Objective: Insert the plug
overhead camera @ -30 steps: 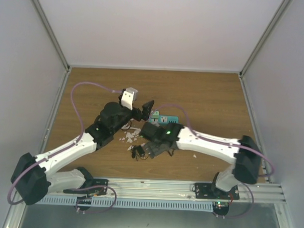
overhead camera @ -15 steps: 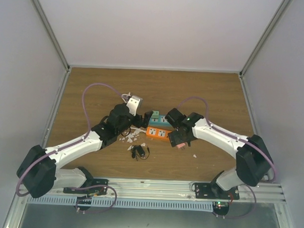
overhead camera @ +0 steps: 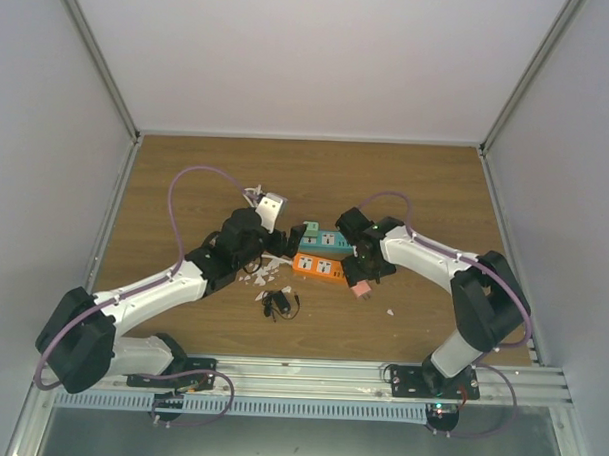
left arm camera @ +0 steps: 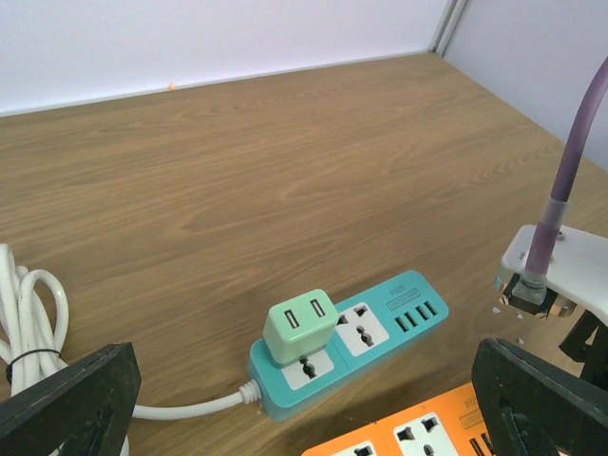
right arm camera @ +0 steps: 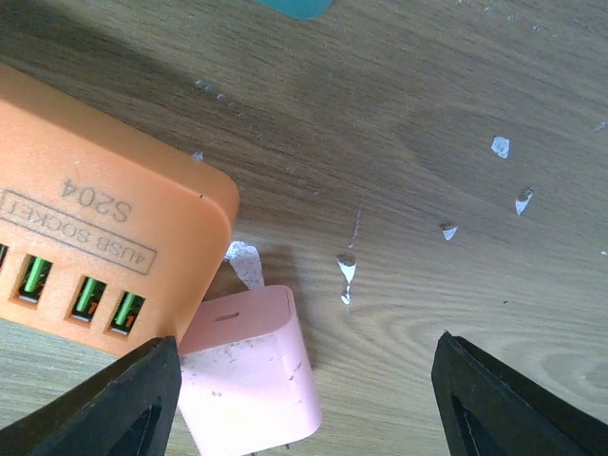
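Plenty of bare table (overhead camera: 426,182) toward the back wall and both side walls. Right claw (right arm camera: 309,375) spread wide, gripping nothing, hanging over the pink plug (right arm camera: 249,372). Plug flat on the wood, tight against the corner of the orange power strip (right arm camera: 95,237). Left claw (left arm camera: 304,385) likewise wide and empty, facing the teal power strip (left arm camera: 380,332) with a green plug (left arm camera: 301,326) seated in it. Crowding the middle: white cord (left arm camera: 28,313), black adapter (overhead camera: 278,303), paper scraps (right arm camera: 499,147).
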